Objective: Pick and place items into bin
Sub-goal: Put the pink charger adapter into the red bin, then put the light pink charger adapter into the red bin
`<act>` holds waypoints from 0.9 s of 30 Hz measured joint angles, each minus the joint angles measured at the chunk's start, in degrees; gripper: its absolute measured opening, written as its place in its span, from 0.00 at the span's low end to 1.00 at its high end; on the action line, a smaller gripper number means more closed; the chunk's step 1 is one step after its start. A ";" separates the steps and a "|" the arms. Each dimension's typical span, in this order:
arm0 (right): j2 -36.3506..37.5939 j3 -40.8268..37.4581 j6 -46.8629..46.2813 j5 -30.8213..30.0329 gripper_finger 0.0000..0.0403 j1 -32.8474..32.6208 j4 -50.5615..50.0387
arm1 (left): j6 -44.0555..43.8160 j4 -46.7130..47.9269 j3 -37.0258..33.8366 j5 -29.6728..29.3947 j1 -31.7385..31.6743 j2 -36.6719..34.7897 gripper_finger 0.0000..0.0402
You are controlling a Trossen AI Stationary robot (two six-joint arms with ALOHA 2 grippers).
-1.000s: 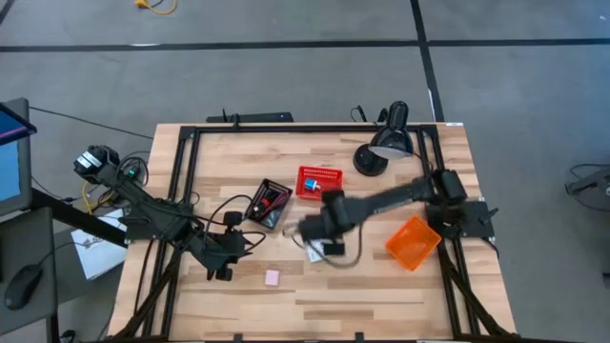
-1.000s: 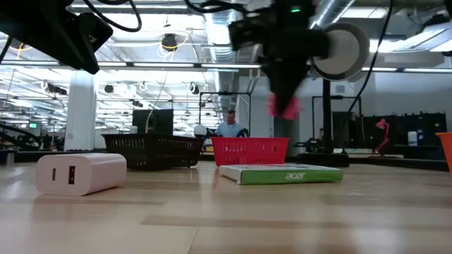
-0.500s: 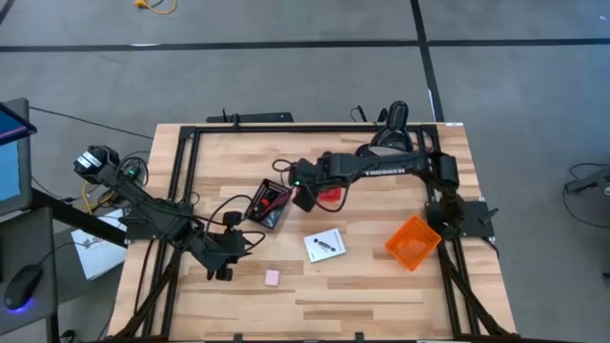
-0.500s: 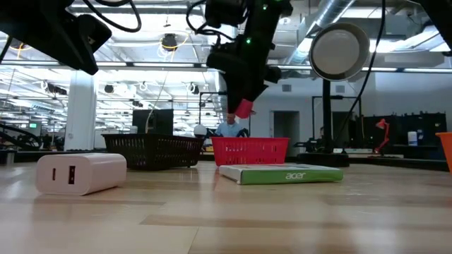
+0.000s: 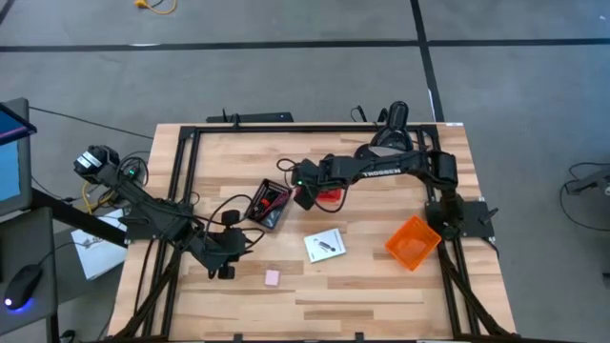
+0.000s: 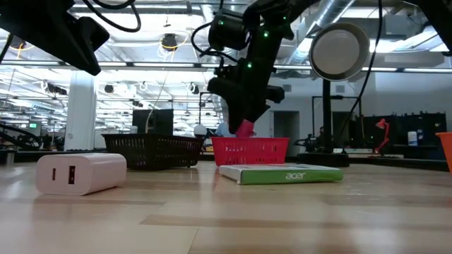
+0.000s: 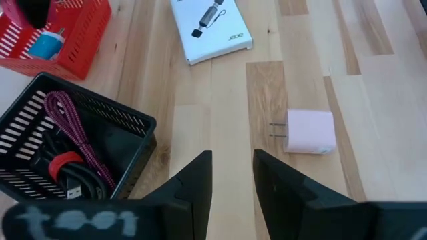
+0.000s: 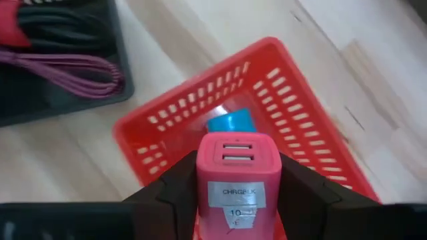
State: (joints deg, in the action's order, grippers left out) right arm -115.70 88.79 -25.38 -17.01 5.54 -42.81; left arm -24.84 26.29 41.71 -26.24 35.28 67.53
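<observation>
My right gripper (image 5: 307, 196) is shut on a red-pink piece (image 8: 237, 175), a small charger with two ports, and hovers over the red basket (image 5: 322, 179). A blue cube (image 8: 230, 122) lies in that basket. The maroon cord (image 8: 80, 67) lies coiled in the black basket (image 5: 270, 203). The white card with the black piece (image 5: 325, 245) lies flat mid-table. The pink block (image 5: 273, 277) rests on its broad side near the near edge. My left gripper (image 5: 225, 259) waits open over the table's near left part, with the pink block (image 7: 310, 131) ahead of it. My right gripper pinches the red-pink piece between its two fingers, one finger (image 8: 175, 190) on each long side (image 8: 203, 179). The fingers slant down from above. The ported end (image 6: 245, 129) sticks out below the fingertips, lifted clear just above the red basket's rim (image 6: 249, 141).
An orange bin (image 5: 413, 241) lies tilted at the table's right side. A black desk lamp (image 5: 383, 145) stands at the far right corner. Bare wood lies between the white card and the near edge.
My right gripper has carried the red-pink piece from above the white card toward the far edge and a little left, to over the red basket. It has then come down toward the basket's rim, staying shut on the piece.
</observation>
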 joint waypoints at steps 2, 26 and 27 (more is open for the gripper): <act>0.00 -0.39 -0.08 0.05 0.38 -0.06 -0.02 | -0.02 0.01 0.01 -0.02 -0.01 0.00 0.24; -3.61 -5.94 4.30 2.58 0.55 0.62 8.90 | 1.83 0.37 0.02 0.11 -0.03 0.00 0.24; -3.81 -5.94 5.02 2.65 0.55 0.60 8.93 | 3.10 0.36 0.02 0.74 -0.18 0.00 0.24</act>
State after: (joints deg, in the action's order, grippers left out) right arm -119.51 82.85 -20.36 -14.35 6.15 -33.87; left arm -21.74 26.64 41.74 -25.50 35.09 67.53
